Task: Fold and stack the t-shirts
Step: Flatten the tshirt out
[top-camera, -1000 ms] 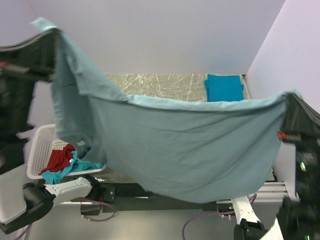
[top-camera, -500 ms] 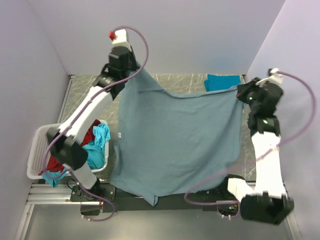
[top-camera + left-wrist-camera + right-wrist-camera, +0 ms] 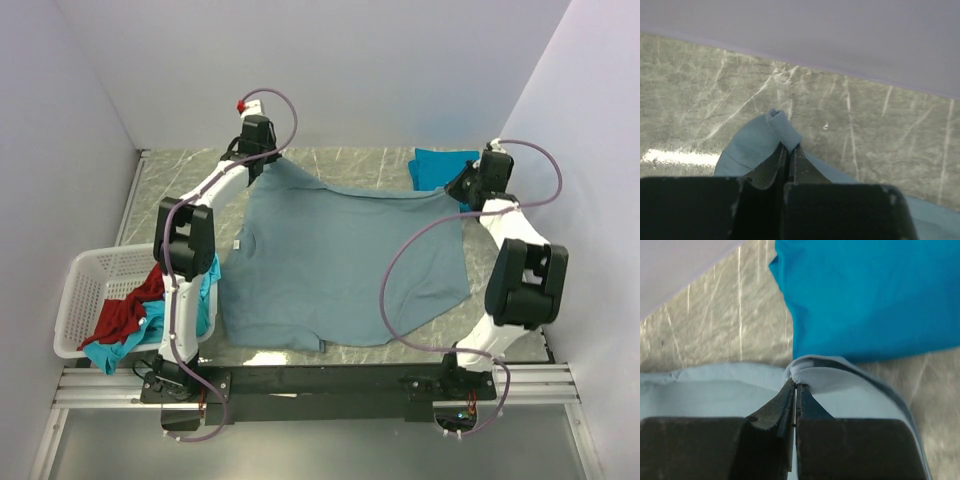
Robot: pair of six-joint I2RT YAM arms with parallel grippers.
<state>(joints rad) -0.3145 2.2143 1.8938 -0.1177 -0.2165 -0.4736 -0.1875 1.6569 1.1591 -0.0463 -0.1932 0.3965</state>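
The large dusty grey-blue soft cloth t-shirt (image 3: 340,260) lies spread across the marbled grey table (image 3: 350,165). The left gripper (image 3: 789,149) pinches one far corner, jaws pressed together on a fold of it. The right gripper (image 3: 795,385) pinches the other, just beside the folded bright teal t-shirt (image 3: 875,295). The cloth looks light, limp and quick to wrinkle, so hems and corners seem the surest holds
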